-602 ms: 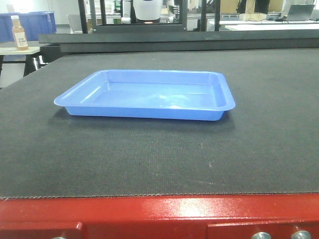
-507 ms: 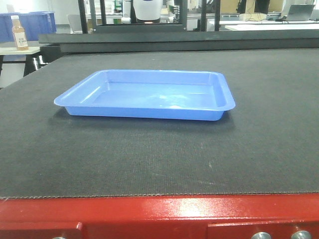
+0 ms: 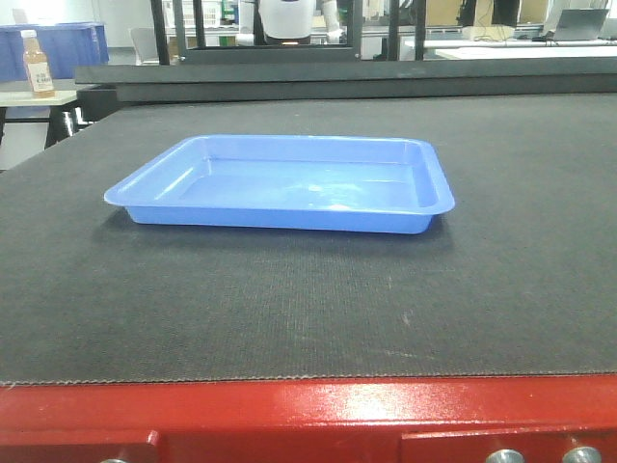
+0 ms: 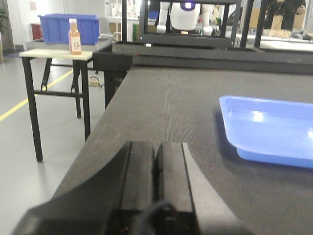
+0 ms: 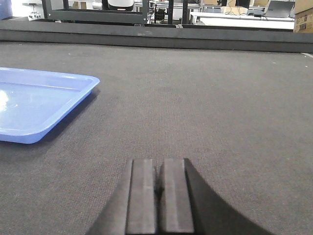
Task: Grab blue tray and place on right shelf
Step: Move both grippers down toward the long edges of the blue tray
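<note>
Looking from the front I see the whole tray [image 3: 280, 183] mid-frame on the dark surface [image 3: 289, 309]. Only the wrist views show the grippers: my left gripper [image 4: 155, 152] is clenched empty, with the tray at frame right, and my right gripper [image 5: 157, 166] is likewise clenched, with the tray at frame left.

The left hand [image 4: 156, 149] was matt black. Its two flat, rectangular fingers [image 4: 139, 171] had squared tips and only a thin dark seam between them. They rose from a broader housing whose shoulders curved outward on both sides. A thin dark cable [image 4: 149, 215] looped over the housing near its lower end, with a faint reddish glint beneath it. The right hand [image 5: 157, 166] had the same build: dark grey fingers [image 5: 142, 196] with plain, unmarked faces and a flared black housing.
</note>
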`<state>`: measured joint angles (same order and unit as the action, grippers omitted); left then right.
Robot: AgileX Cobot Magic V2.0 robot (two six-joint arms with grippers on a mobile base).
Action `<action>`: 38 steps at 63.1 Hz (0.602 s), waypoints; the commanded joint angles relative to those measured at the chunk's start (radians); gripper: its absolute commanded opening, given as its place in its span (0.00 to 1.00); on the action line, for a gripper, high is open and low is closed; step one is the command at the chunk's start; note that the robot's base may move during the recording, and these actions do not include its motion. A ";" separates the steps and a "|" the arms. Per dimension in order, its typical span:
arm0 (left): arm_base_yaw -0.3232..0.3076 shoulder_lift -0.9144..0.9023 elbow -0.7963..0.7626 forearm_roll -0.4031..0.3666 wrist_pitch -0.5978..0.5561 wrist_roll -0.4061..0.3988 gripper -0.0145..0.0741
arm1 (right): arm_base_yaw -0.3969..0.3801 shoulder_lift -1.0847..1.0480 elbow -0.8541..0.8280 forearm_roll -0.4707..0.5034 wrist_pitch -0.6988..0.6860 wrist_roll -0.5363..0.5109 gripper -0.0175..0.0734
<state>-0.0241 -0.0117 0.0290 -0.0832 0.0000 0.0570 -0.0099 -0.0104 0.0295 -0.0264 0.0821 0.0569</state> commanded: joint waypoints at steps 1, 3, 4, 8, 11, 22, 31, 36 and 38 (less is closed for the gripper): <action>-0.001 -0.015 0.030 -0.008 -0.134 0.001 0.11 | -0.001 -0.020 -0.024 -0.016 -0.094 -0.008 0.21; -0.001 -0.015 0.030 -0.008 -0.149 0.001 0.11 | -0.001 -0.020 -0.024 -0.016 -0.108 -0.008 0.21; -0.001 -0.015 0.030 -0.008 -0.159 0.001 0.11 | -0.002 -0.020 -0.024 -0.016 -0.117 -0.008 0.21; -0.001 -0.015 0.030 -0.008 -0.168 0.001 0.11 | -0.002 -0.020 -0.024 -0.016 -0.139 -0.008 0.21; -0.001 -0.015 0.030 -0.008 -0.164 0.001 0.11 | -0.002 -0.020 -0.024 -0.016 -0.155 -0.008 0.21; -0.001 -0.011 0.027 -0.029 -0.221 0.001 0.11 | -0.002 -0.020 -0.027 -0.011 -0.261 -0.007 0.21; -0.001 0.031 -0.115 -0.017 -0.151 0.001 0.11 | -0.002 -0.007 -0.149 0.036 -0.238 -0.007 0.21; -0.003 0.099 -0.268 0.059 -0.017 0.001 0.11 | -0.001 0.042 -0.288 0.038 -0.138 -0.007 0.21; -0.003 0.138 -0.351 0.083 0.052 0.001 0.11 | -0.001 0.082 -0.344 0.038 -0.097 -0.007 0.22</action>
<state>-0.0241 0.0523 -0.1599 -0.0536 0.0312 0.0570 -0.0099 0.0087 -0.1902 0.0054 0.0000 0.0569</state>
